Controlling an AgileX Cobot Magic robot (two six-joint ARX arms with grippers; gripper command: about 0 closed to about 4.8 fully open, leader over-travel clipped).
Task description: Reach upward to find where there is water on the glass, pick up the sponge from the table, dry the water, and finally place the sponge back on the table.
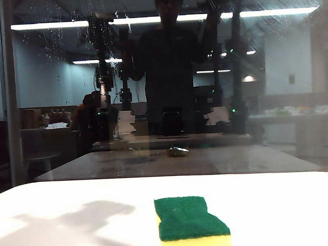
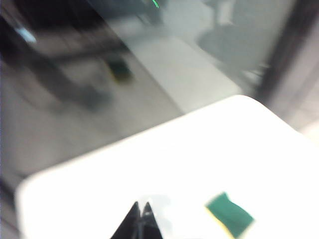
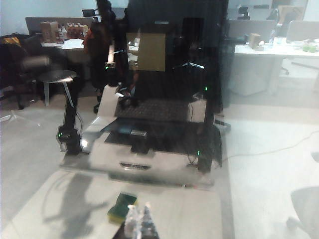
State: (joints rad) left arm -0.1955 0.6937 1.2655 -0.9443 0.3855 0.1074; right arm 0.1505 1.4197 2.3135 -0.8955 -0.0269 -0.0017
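The squishy sponge [image 1: 191,224], fuzzy green on top and yellow underneath, lies flat on the smooth white table [image 1: 277,210], its front cut off. Tiny water [image 1: 57,38] drops streak the dark shiny glass [image 1: 54,106]. The left gripper [image 2: 140,205] hangs blurry over the table with jaws closed and empty; the right gripper [image 3: 139,208] faces the glass, tips together.

Beyond the pane, dim room. Standing person [image 1: 170,68] in dark clothing, centre, face unreadable. Long ceiling light strips [image 1: 50,25] run across the top. Seated figure [image 1: 87,112] at left near a cluttered desk [image 3: 65,44] carrying a brown box [image 3: 50,31]. Round stool [image 3: 56,76] on thin legs just in front of that desk. White desks [image 3: 259,50] at far right. Grey chair [image 3: 305,204], partly cut off by the picture edge.
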